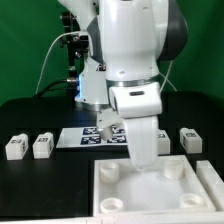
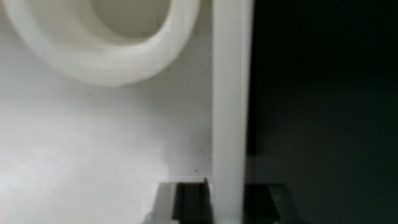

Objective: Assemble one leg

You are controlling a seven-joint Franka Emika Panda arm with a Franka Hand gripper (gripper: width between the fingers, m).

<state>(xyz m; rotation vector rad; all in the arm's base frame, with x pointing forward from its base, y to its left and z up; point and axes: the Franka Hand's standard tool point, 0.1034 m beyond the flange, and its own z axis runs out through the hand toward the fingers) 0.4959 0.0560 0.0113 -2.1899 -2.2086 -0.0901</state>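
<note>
The gripper [image 1: 143, 165] is set low at the far edge of the white square plate [image 1: 150, 195], approx. 12 o'clock in the exterior view. In the wrist view a dark fingertip [image 2: 183, 205] is seen on each side of a raised white strip [image 2: 228, 100], prob. the plate's rim, w/ a round socket [image 2: 103, 30] close beside it. The jaws are clamped on that strip, and no leg is seen between them. The legs lie loose on the table: a first leg [image 1: 15, 147] and a second leg [image 1: 42, 145] side by side at 9 o'clock from the gripper, and a third and a fourth leg [image 1: 190, 140] at 2 o'clock, all apart from the plate. The step in hand is judged to be handling or squaring the plate before a leg is fetched. The plate should be kept flat w/ its sockets up and moved slowly so it isn't tipped at the rim. The third leg is judged the nearest pick. It should be taken by its sides, held upright and lined up over a socket before it is lowered. The black table [image 1: 30, 185] looks matte, so sliding of the plate is to be expected. The marker board [image 1: 85, 135] lies just beyond the plate at 11 o'clock and should be cleared. A green backdrop [image 1: 30, 50] w/ cables [image 1: 62, 45] is seen behind.
</note>
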